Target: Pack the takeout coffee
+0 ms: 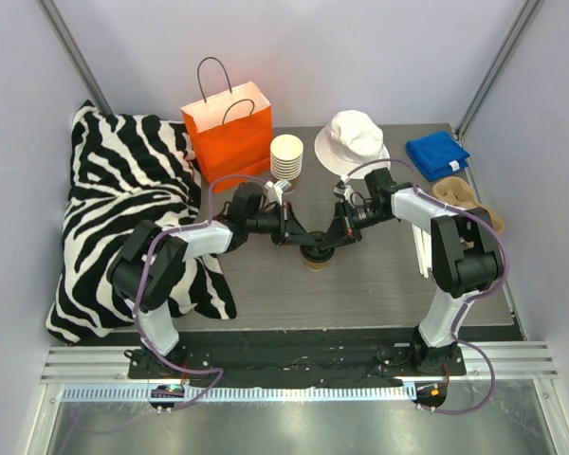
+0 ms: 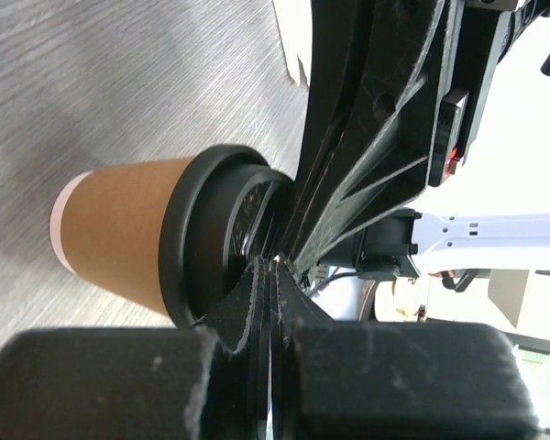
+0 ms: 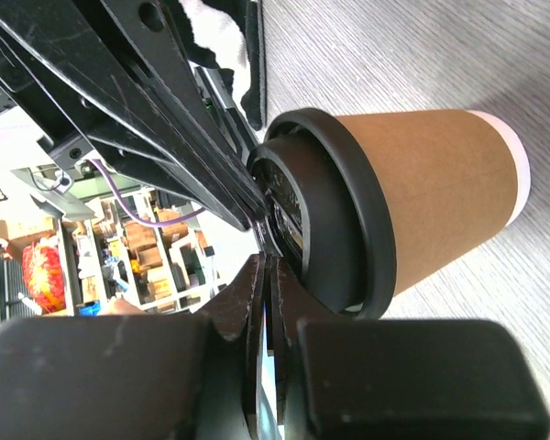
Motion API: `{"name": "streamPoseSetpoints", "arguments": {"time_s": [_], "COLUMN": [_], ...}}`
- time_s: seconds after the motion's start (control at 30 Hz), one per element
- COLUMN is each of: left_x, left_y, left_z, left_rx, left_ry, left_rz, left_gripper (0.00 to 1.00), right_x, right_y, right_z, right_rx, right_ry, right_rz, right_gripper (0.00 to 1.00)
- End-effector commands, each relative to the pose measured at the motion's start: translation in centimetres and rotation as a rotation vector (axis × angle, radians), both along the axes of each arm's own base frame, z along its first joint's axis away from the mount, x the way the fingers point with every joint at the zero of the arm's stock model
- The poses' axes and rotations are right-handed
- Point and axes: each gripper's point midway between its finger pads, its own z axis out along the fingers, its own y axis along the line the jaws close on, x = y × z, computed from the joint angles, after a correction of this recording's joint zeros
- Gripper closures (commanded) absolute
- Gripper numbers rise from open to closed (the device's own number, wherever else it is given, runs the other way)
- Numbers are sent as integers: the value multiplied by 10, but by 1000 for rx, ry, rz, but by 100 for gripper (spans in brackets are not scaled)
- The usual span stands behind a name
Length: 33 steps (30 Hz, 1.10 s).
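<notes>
The takeout coffee (image 1: 316, 258) stands upright mid-table, a tan-brown paper cup with a black lid (image 1: 315, 248). My left gripper (image 1: 299, 238) comes in from the left and my right gripper (image 1: 333, 237) from the right; their tips meet over the lid. In the left wrist view the cup (image 2: 119, 238) and its lid (image 2: 188, 243) lie just beyond my shut left gripper (image 2: 273, 268), which rests against the lid's top. In the right wrist view my shut right gripper (image 3: 269, 263) touches the lid (image 3: 348, 211) of the cup (image 3: 440, 192). Neither gripper holds anything.
An orange paper bag (image 1: 229, 133) stands open at the back left. Beside it are a stack of lidless cups (image 1: 286, 156) and a white bucket hat (image 1: 353, 140). A blue cloth (image 1: 437, 154) and a pulp carrier (image 1: 460, 196) lie at the right. A zebra pillow (image 1: 123, 209) lies at the left.
</notes>
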Motion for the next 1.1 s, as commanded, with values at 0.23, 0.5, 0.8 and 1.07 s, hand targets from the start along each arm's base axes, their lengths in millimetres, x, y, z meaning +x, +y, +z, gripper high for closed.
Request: {"name": "streamPoseSetpoints", "arguments": {"time_s": [0.23,0.5,0.8,1.07], "left_x": [-27,-31,-25,-17], "left_y": [5,-10,-20,-24], "left_z": [18,23,35,31], "left_rx": [-21,-37,-78,-72], "left_ry": [13,2,-1,11], "left_rz": [-20,-40,-36,-17], "left_gripper": [100,100,100,100], "right_x": [9,22,24,29], "right_y": [-13,-5,5,12], "right_z": [-5,5,22,32], "right_rx": [-143,-112,-61,-21], "right_ry": [-80,-93,-102,-107], "right_rz": [-41,-56,-49,-50], "right_gripper": [90,91,91,91]}}
